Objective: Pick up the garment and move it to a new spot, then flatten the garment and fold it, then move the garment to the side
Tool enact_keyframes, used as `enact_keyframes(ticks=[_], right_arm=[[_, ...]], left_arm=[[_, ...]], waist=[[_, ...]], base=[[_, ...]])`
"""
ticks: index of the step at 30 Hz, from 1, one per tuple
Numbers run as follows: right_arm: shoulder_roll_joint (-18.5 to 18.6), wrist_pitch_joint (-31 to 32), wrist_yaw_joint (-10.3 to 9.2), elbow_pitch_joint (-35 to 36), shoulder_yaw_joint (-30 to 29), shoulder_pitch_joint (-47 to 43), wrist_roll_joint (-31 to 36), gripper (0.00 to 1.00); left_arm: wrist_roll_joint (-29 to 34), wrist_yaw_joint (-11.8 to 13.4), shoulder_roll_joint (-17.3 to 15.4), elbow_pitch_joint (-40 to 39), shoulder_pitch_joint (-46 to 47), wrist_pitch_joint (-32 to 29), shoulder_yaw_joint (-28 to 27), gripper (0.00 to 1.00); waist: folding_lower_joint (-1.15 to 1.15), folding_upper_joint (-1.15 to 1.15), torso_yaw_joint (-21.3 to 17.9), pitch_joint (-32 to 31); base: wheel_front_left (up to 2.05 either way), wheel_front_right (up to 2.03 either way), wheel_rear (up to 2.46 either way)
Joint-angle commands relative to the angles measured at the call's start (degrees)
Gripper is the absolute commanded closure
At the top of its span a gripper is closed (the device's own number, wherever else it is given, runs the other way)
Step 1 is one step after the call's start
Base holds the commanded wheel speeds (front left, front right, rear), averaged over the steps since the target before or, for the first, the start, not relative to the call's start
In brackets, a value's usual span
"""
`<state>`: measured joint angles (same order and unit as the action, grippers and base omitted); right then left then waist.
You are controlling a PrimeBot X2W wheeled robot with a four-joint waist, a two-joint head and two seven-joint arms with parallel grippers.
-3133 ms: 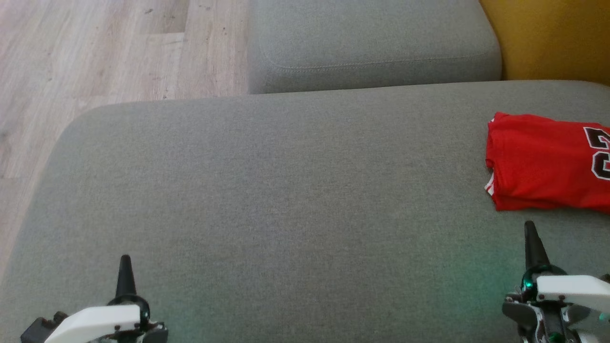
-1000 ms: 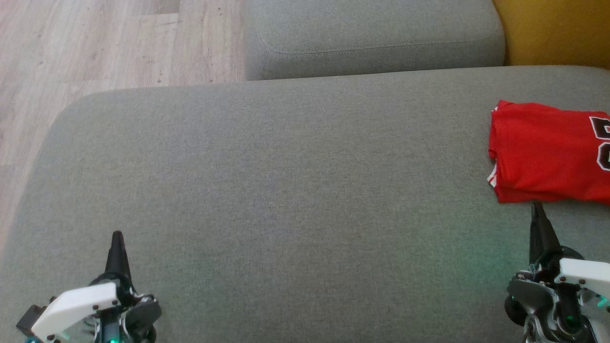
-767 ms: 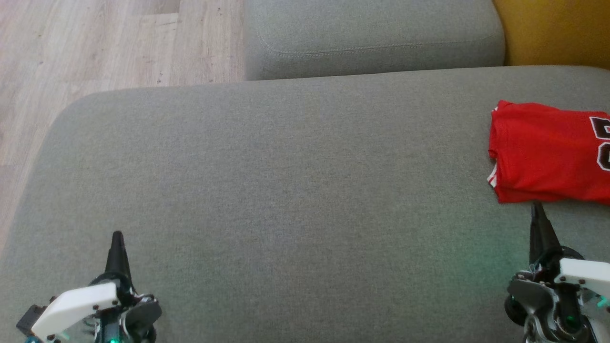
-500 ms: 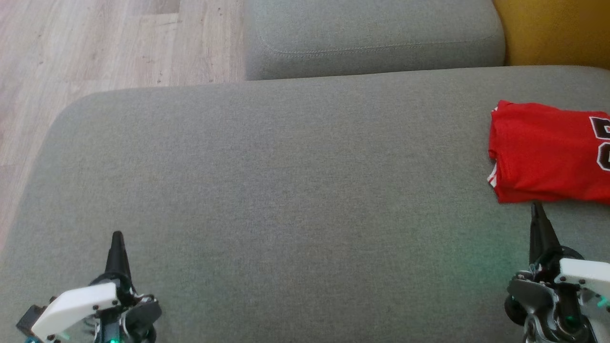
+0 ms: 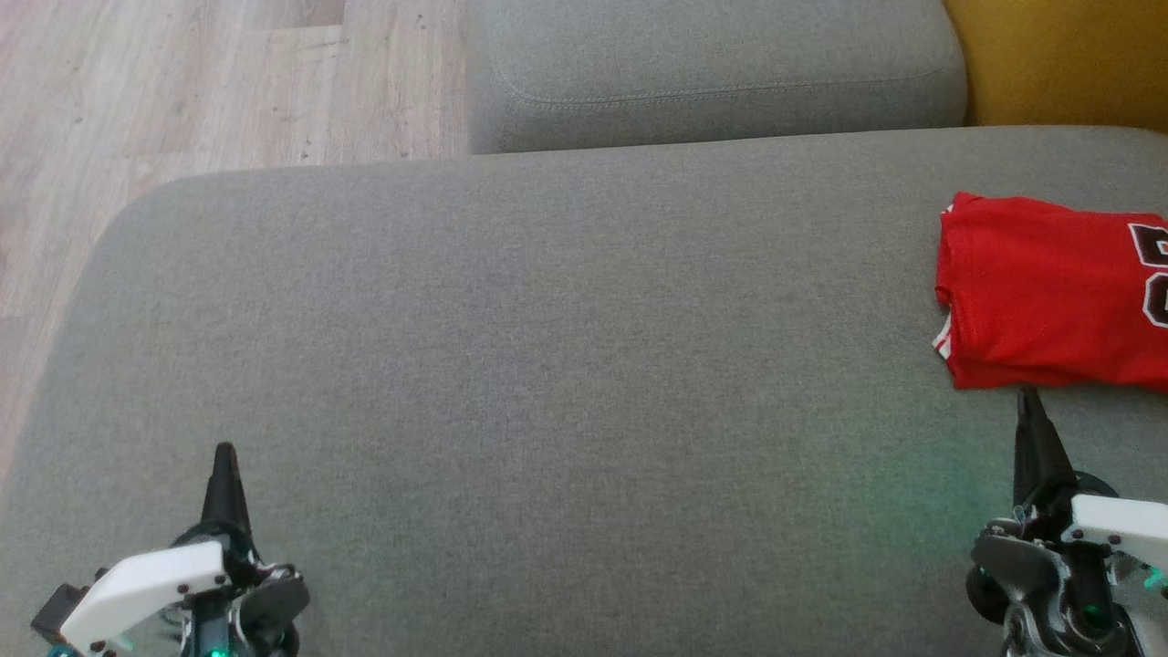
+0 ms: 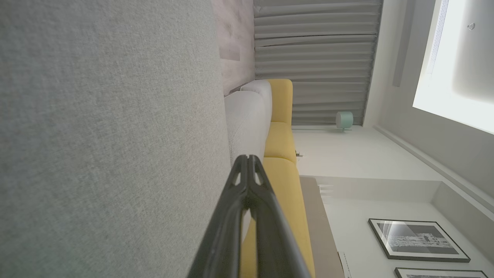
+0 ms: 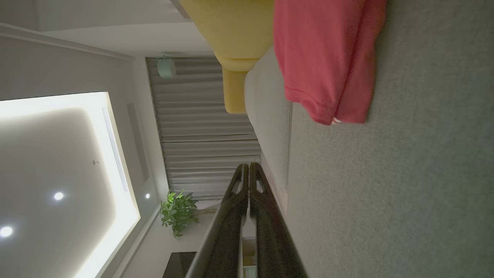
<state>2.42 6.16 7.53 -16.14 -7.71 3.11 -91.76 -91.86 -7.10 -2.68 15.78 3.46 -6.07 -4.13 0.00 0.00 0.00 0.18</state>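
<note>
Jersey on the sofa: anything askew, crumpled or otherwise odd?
Nothing stands out. The jersey lies folded and fairly flat on the sofa, at the head view's right edge, partly cut off by the frame.

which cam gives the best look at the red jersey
The head view: the red jersey lies folded on the grey cushion, seen from above with part of its black number, though the frame's right edge crops it. The right wrist view catches its layered hem from low and side-on.

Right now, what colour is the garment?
Red, with dark white-edged numerals; the garment shows best in the head view.
</note>
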Motion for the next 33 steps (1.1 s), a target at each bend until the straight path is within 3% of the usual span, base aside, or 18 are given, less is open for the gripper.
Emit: enact_keyframes(ticks=[1,33], right_arm=[[0.5,0.3,-0.04,2.1,1.2,3.1,-0.4,1.00],[0.5,0.3,-0.04,2.1,1.2,3.1,-0.4,1.00]], left_arm=[[-0.3,-0.4,-0.2,-1.7,2.7,-0.4,-2.4,1.00],[-0.3,-0.4,-0.2,-1.7,2.7,-0.4,-2.4,1.00]], waist=[[0.00,0.00,0.0,0.0],[0.00,0.00,0.0,0.0]], base=[[0.00,0.00,0.00],[0.00,0.00,0.00]])
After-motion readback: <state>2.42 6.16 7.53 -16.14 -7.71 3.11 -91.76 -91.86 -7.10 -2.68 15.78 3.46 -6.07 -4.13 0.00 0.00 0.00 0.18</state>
